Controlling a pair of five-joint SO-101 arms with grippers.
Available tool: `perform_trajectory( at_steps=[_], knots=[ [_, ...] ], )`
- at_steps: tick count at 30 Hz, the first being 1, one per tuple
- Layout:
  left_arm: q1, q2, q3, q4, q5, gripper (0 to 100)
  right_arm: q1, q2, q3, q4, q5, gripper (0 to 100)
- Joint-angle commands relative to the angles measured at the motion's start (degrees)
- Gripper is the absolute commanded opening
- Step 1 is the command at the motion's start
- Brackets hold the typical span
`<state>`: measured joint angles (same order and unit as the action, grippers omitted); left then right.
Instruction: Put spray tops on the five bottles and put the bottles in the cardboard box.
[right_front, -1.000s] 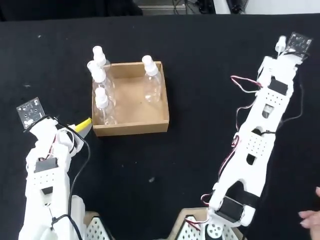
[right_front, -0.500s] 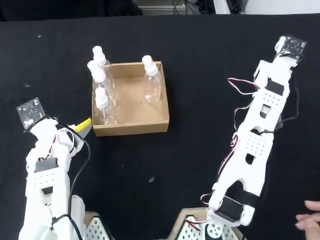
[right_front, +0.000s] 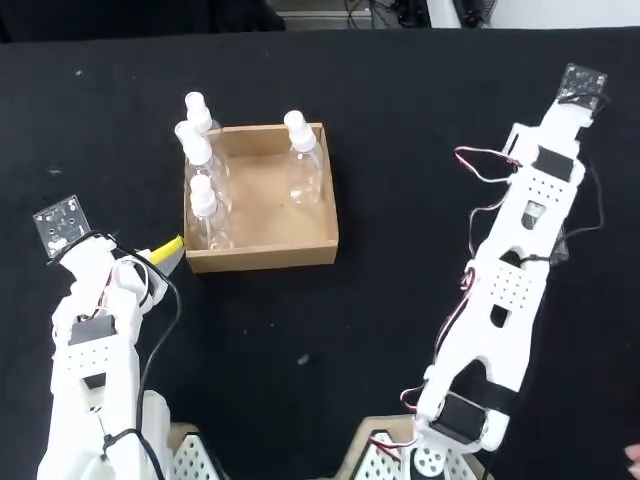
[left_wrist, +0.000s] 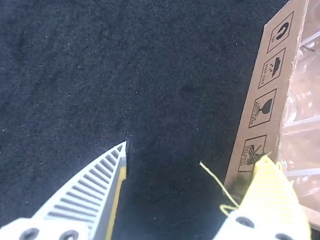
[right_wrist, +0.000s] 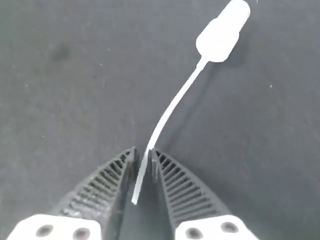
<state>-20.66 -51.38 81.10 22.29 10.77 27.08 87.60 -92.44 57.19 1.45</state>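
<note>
- Since the spray top (right_wrist: 220, 32) is only a small plastic head on a thin dip tube (right_wrist: 170, 112), how is it expected to handle?
- It is judged to be very light, and the tube bendy: a curve is seen along it in the right wrist view. The head lies on the black table (right_wrist: 60, 60), well beyond the right gripper (right_wrist: 143, 161), whose jaws are closed almost fully on the tube near its free end.
- Is that hold thought a sound one?
- Hardly. With so thin and smooth a tube, slipping or swinging is to be feared. The stiffer collar under the head would be the better place to be gripped for seating it in a bottle neck.
- What is given by the high view that is missed there?
- The cardboard box (right_front: 330, 240) is shown well apart from the right arm (right_front: 520, 260), which lies stretched toward the table's far corner. Four capped bottles (right_front: 303, 165) are counted at the box, three along its left wall and one by the back right corner. Whether the rearmost of the three stands inside cannot be told.
- And the left wrist view?
- The left gripper (left_wrist: 193, 151) is seen wide open and empty, just beside the box's outer wall
</note>
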Motion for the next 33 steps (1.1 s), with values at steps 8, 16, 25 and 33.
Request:
perform_trajectory(
  at_steps=[8, 16, 25, 33],
  knots=[
    [1.01, -1.49, -0.57, -0.97, 0.09, 29, 0.00, -17.89, -3.21, 14.68, -1.14, 1.2],
    [0.75, -1.49, -0.57, -0.97, 0.09, 29, -0.18, -15.78, -2.68, 9.41, -13.10, 18.8],
    [0.84, -1.49, -0.48, -0.97, 0.09, 29, 0.53, -6.11, -2.77, -3.34, -21.54, 20.0],
    [0.75, -1.49, -0.48, -0.97, 0.09, 29, 0.62, -0.84, -2.68, -11.87, -21.45, 20.1]
  ],
)
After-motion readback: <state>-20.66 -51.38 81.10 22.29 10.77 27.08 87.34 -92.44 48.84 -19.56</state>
